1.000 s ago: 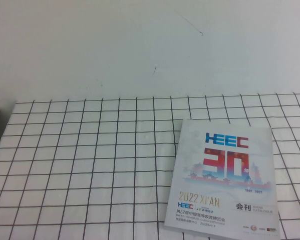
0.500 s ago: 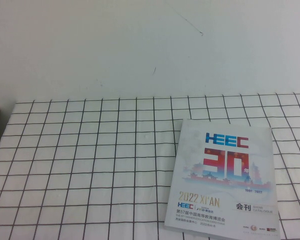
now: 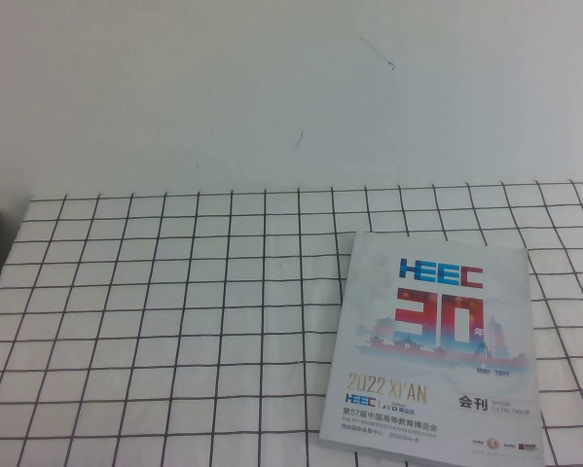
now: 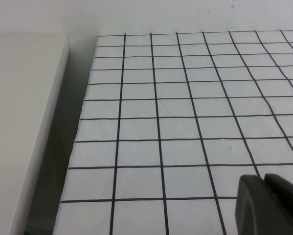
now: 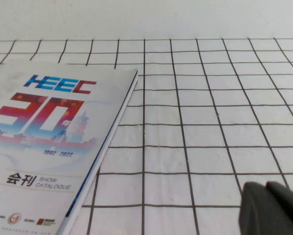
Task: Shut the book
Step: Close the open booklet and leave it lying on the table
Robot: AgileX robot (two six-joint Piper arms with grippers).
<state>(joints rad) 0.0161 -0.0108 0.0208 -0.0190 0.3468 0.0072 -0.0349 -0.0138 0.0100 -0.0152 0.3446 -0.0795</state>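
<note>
Lab test bench, grid-lined table cover (image 3: 174,292), bare white wall (image 3: 272,88)

Of the left gripper (image 4: 265,191), low over the checked cloth (image 4: 185,98) near its edge, only two matt dark-grey fingers with rounded tips are seen, met along a thin seam. The right gripper (image 5: 267,196), placed just beside the book (image 5: 48,127), is shown alike: dark, smooth, rounded.

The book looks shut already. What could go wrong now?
1. The book already lies closed; another push might slide it or lift its cover.
2. The right gripper, jaws shut, hangs beside the book's edge and might snag the grid cloth if it drops.
The left gripper, jaws shut, is over bare cloth, away from the book.
</note>
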